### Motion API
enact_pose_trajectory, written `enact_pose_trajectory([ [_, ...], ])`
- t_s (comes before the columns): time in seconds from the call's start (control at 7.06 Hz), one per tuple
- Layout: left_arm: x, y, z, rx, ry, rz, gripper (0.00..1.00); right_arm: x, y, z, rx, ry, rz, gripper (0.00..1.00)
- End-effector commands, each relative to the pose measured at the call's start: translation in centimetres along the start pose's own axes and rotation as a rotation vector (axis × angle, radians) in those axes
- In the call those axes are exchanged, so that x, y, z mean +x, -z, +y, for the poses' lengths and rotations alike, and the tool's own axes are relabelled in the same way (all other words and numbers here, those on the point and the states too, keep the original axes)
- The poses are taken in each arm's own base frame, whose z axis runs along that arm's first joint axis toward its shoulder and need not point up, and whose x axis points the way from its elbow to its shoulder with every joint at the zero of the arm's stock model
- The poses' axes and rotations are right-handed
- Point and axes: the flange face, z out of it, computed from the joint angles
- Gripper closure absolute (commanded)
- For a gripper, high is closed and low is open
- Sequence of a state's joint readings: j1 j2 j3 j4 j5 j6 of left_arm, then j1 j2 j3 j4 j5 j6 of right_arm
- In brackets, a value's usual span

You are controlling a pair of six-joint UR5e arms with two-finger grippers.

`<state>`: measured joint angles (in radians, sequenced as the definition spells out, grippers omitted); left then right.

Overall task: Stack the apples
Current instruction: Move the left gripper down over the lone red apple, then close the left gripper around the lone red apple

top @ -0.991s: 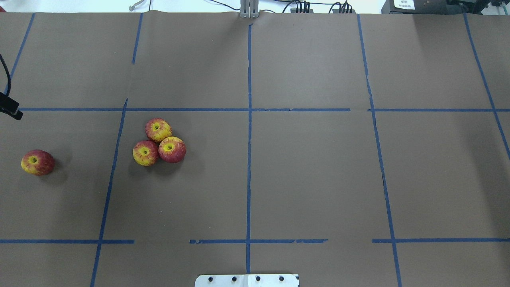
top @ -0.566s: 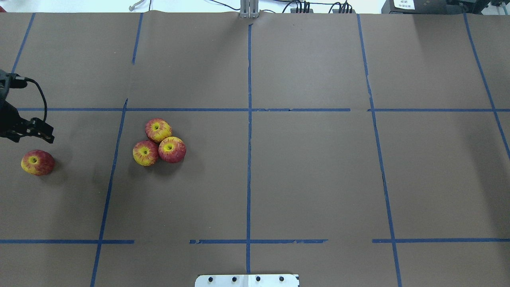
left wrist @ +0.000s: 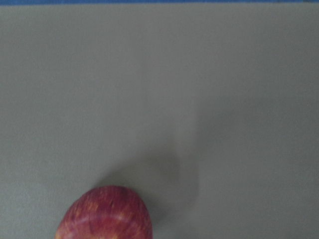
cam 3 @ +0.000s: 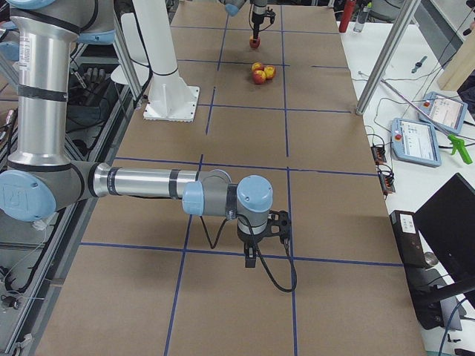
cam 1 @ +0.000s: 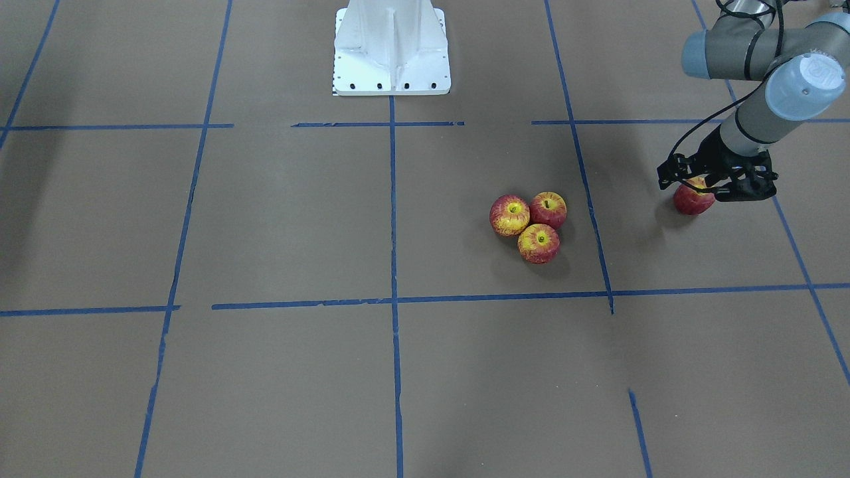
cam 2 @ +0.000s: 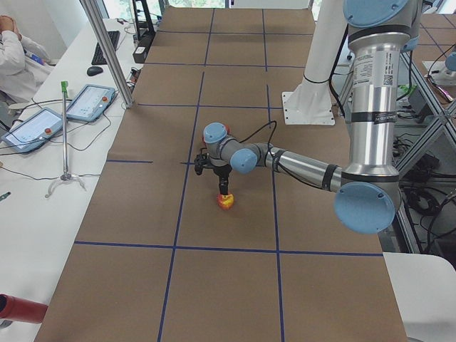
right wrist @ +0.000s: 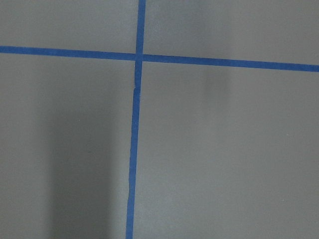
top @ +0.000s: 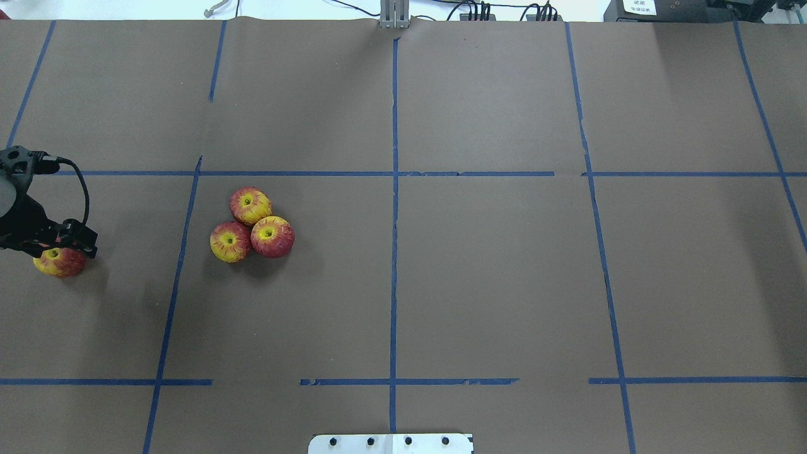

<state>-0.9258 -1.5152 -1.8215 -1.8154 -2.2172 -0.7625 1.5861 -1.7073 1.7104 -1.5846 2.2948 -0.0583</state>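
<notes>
Left gripper (cam 1: pixel 705 187) hangs just above the lone apple (cam 1: pixel 692 202), and its jaws are wide open. That apple rests on the table (cam 1: pixel 265 219) toward the robot's left end, well apart from the cluster of 3 apples (cam 1: pixel 538 243), which touch one another in a triangle. You appear to be at the pick. Next, descend around it, grip, and seat it gently in the hollow atop the 3. Count: 4 apples, 2 arms. Right gripper (cam 3: pixel 252 256) hangs far off, its state unreadable.
</notes>
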Motion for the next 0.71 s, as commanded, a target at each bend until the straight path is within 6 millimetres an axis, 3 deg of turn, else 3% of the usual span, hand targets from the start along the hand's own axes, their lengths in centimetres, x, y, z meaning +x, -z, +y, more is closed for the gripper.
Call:
enact_pose_trajectory([
  [0.0, -1.5, -0.5, 0.9, -0.004, 0.009, -0.021, 0.04, 0.0, 0.0, 0.0, 0.0, 0.0, 0.0, 0.0],
  [0.57, -2.7, -2.0, 0.6, -0.009, -0.029, -0.03, 0.01, 0.0, 0.0, 0.0, 0.0, 0.0, 0.0, 0.0],
])
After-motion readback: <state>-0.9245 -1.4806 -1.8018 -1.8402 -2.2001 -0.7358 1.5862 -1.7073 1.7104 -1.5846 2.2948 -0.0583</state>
